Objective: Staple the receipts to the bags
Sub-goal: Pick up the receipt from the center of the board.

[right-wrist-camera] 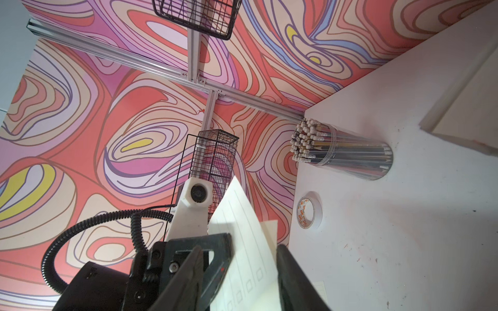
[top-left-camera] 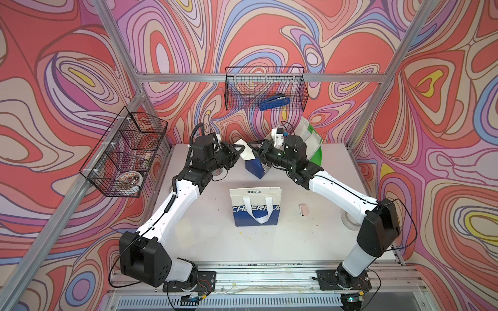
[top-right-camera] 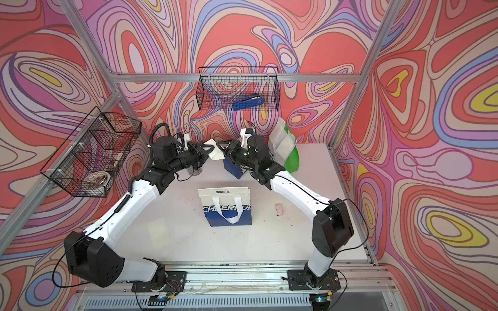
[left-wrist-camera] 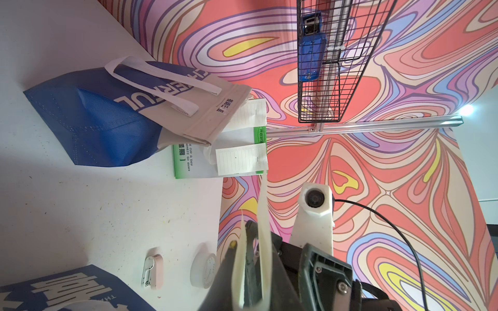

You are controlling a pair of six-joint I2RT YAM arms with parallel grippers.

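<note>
Receipt (right-wrist-camera: 242, 231) held up between the two grippers, just over the blue-white bag with Chinese characters (top-left-camera: 256, 169).

The left gripper (top-left-camera: 239, 151) has its jaws pinching the lined slip. The right gripper (top-left-camera: 253, 147) faces it, jaws spread to either side of the paper's free edge, at the back of the surface (top-left-camera: 283, 242). Nearer the front, the CHEERFUL bag (top-left-camera: 254, 207) lies in the middle, with a small pink stapler (top-left-camera: 303, 210) to its right. The green-white bag (left-wrist-camera: 188, 164) leans on the back wall with two more receipts (left-wrist-camera: 239, 160) against its face. A blue stapler (top-left-camera: 275, 102) sits in the wire basket (top-left-camera: 234, 88) on that wall.
</note>
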